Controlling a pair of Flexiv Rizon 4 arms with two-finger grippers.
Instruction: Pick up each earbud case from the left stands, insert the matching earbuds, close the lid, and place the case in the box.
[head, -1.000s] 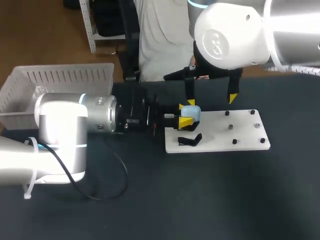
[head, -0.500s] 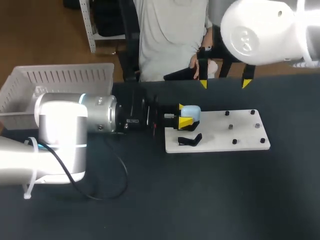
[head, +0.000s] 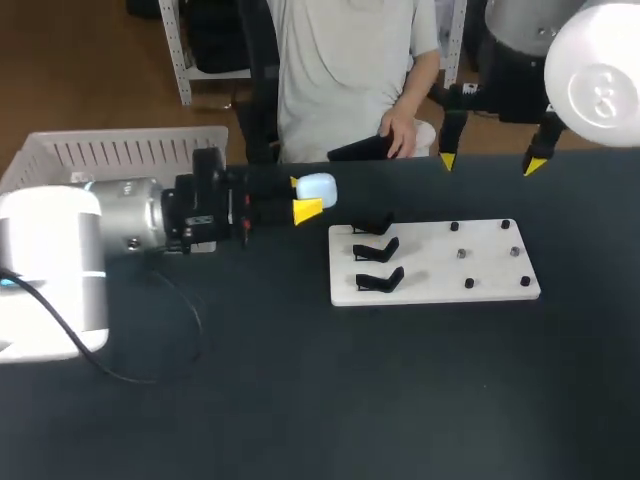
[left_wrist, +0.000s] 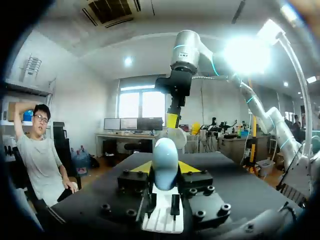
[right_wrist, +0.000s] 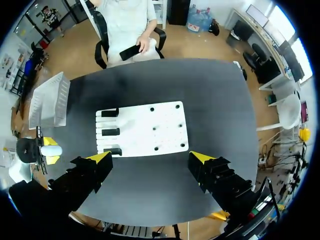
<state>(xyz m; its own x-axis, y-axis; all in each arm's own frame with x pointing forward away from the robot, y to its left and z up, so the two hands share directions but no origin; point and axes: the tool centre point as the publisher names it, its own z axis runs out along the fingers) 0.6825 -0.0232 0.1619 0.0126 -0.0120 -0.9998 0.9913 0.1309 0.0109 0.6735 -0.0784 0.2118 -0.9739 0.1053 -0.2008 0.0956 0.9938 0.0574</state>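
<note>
My left gripper (head: 307, 197) is shut on a pale blue earbud case (head: 317, 187), held above the table just left of the white board (head: 430, 270). In the left wrist view the case (left_wrist: 165, 159) stands upright between the yellow tips. Three black stands (head: 378, 251) line the board's left edge, all bare. Several small dark pieces (head: 461, 254) sit on its right half. My right gripper (head: 490, 163) hangs open, high over the table's far right edge. From there it looks down on the board (right_wrist: 145, 125) and the held case (right_wrist: 51, 149).
A white slatted basket (head: 110, 160) stands at the table's far left, also seen in the right wrist view (right_wrist: 47, 100). A black cable (head: 190, 330) trails from my left arm across the dark tabletop.
My left gripper has drawn back to the left with the case, lifting it off the board's stand. The right arm has risen and swung away to the right.
</note>
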